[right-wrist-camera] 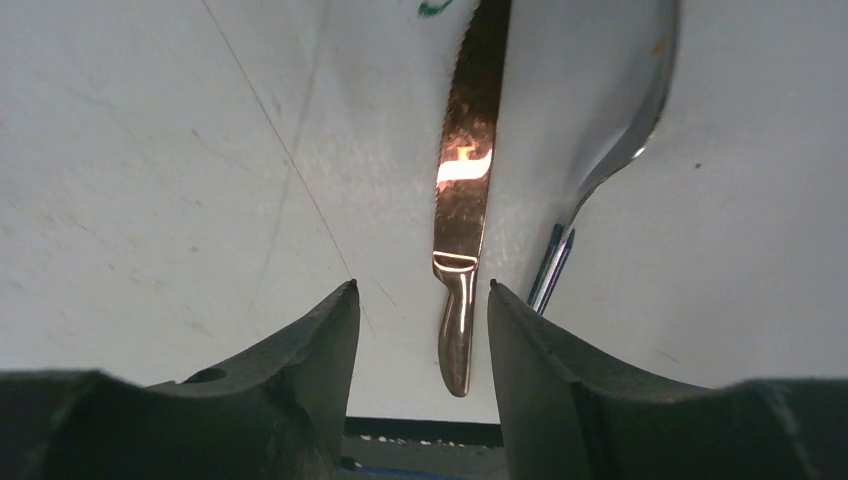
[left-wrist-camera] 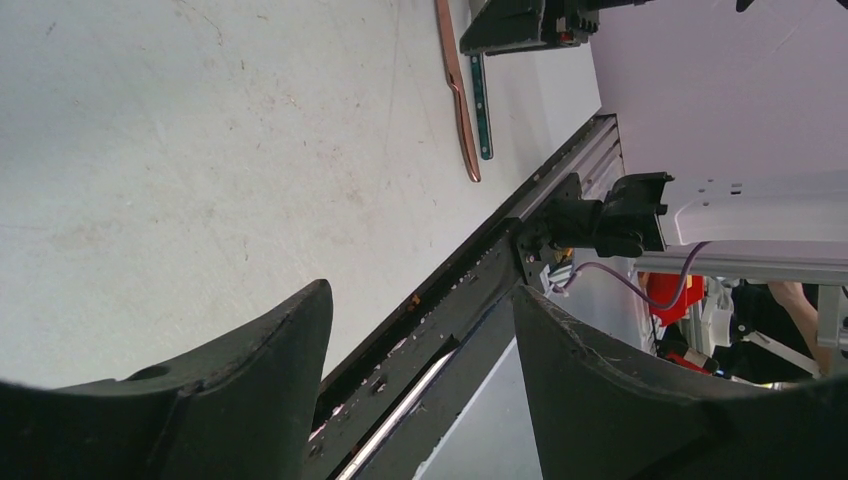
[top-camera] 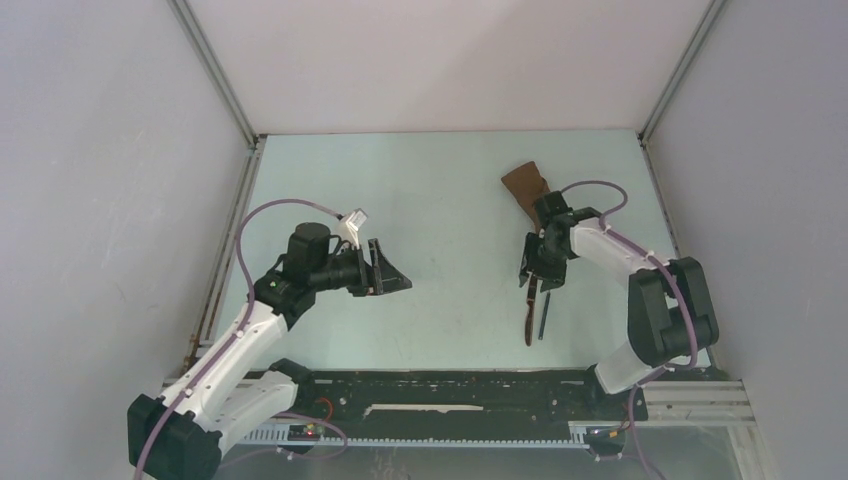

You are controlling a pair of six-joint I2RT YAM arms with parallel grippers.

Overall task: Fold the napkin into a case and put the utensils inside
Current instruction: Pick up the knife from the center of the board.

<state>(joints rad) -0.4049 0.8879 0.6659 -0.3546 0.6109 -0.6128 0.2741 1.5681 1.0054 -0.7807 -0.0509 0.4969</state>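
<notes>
Right wrist: one knife (right-wrist-camera: 462, 200) lies between the spread right fingers (right-wrist-camera: 310, 370), one spoon (right-wrist-camera: 553, 268) just beside it; left fingers (left-wrist-camera: 260, 380) likewise apart.

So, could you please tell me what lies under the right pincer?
The knife lies on the table under the open right pincer, seen between its fingers, with a spoon-like utensil beside it. In the top view the pincer covers both utensils' far ends.

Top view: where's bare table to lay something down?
Open table between the left tool and right tool, and along the far edge left of the brown cloth. Crowded on the right: knife and thinner utensil lie by the right tool.
</notes>
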